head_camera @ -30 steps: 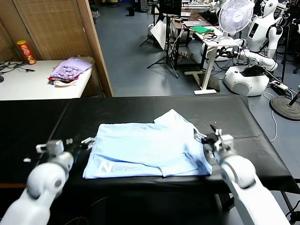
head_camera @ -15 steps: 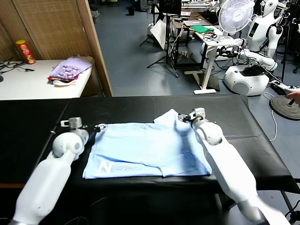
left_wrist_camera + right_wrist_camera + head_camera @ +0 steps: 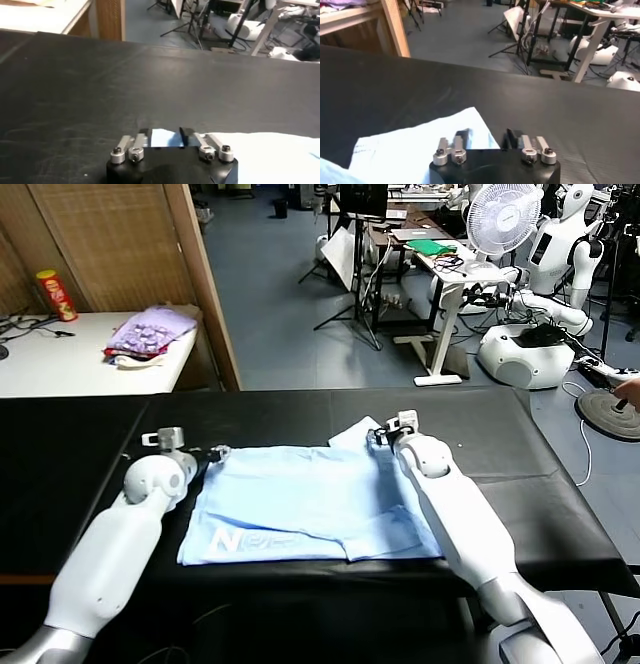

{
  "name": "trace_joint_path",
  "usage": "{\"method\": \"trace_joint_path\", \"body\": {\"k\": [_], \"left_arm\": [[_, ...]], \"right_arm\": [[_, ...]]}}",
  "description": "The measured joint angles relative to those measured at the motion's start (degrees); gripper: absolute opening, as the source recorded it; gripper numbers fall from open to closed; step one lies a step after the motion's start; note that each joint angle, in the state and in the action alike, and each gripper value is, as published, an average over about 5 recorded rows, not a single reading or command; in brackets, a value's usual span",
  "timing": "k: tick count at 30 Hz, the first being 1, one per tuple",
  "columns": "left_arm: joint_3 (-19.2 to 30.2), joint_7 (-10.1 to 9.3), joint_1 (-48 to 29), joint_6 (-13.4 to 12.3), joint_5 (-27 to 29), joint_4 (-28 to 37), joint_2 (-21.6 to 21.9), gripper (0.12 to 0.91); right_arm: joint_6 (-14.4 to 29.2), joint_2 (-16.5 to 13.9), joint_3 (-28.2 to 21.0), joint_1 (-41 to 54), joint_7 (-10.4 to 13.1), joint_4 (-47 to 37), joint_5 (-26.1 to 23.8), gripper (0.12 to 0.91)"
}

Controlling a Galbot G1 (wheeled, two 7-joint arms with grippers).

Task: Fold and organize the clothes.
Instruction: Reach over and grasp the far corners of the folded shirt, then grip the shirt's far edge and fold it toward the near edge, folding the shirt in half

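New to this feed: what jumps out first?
A pale blue T-shirt lies folded flat mid-way across the black table, white print near its front left corner. Both white arms reach over it: the left gripper at the shirt's far left corner, the right gripper at the far right by the protruding sleeve. A purple cloth pile sits on a white table behind, to the left.
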Motion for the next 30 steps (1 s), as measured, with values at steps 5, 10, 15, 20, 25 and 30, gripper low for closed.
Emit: {"method": "trace_joint_path", "body": {"k": [5, 10, 15, 20, 25, 30], "left_arm": [[-0.34, 0.16, 0.15, -1.07, 0.79, -0.77, 0.03, 0.133], [-1.63, 0.34, 0.79, -3.43, 2.47, -1.89, -0.10, 0.128], [-3.69, 0.10, 2.75, -3.69, 2.50, -5.53, 0.96, 0.128], [-6.06, -0.23, 7.55, -3.91, 2.33, -12.53, 3.05, 0.128], [-8.78, -1.97, 14.15, -4.04, 2.30, -20.48, 5.20, 0.128], [-11.64, -4.06, 21.01, -4.39, 3.46, -27.83, 6.70, 0.128]], "right_arm": [[4.03, -0.54, 0.72, -1.10, 0.08, 1.10, 1.66, 0.122], [6.03, -2.34, 2.31, -3.60, -1.24, 5.98, 5.15, 0.122], [5.39, -5.44, 4.55, -8.46, -1.26, 15.30, 8.27, 0.122], [3.00, -9.17, 6.58, -14.16, 0.18, 25.00, 11.82, 0.122], [-2.56, -12.50, 9.04, -19.82, 4.27, 33.69, 17.36, 0.122], [-7.37, -14.55, 11.32, -25.69, 6.83, 41.18, 19.64, 0.122]]}}
